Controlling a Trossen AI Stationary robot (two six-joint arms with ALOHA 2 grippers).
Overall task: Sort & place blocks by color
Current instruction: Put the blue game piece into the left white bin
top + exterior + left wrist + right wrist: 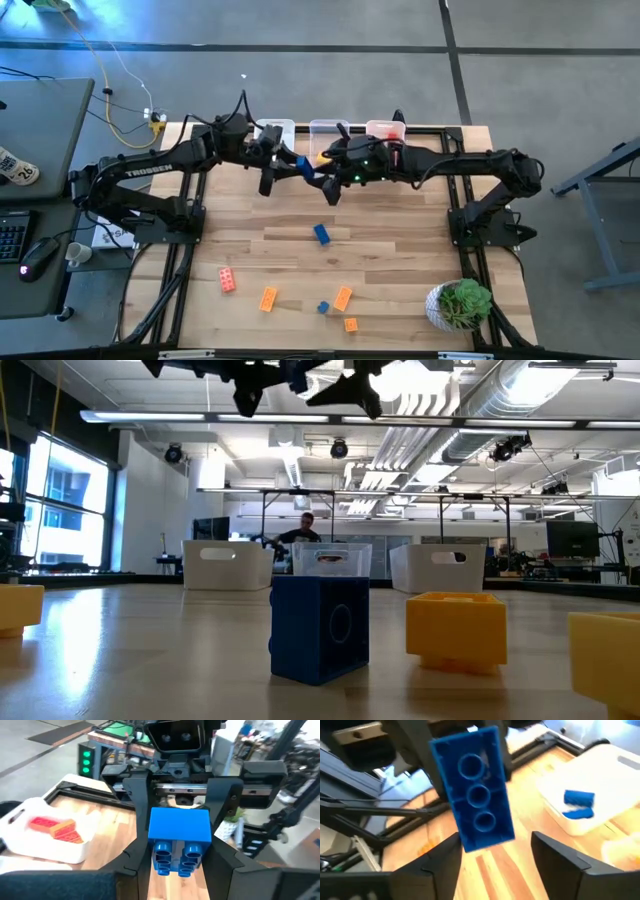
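A blue block [180,832] hangs high above the table's far middle, in front of the bins. My left gripper [180,862] [292,165] comes in from the left and is shut on it. Facing it from the right, my right gripper [495,852] [327,178] stands open. Its two fingers [140,800] stand on either side of the block, with gaps showing in the right wrist view. The block's hollow underside [477,795] faces the right wrist camera. More blocks lie on the near half of the table: a blue one [321,233], a red one [228,279] and orange ones [268,298]. My left gripper pinches the blue block by two opposite sides [152,852] between its two fingers. The fingers come nearly level from the table's left. The block is lifted clear of the table, its studs [177,857] turned toward the left wrist camera.
Three bins stand along the far edge: one holds blue blocks [580,805], one holds red blocks [55,830], one stands between them [330,130]. A potted plant [460,303] sits at the near right corner. A blue block lies in the table's middle.
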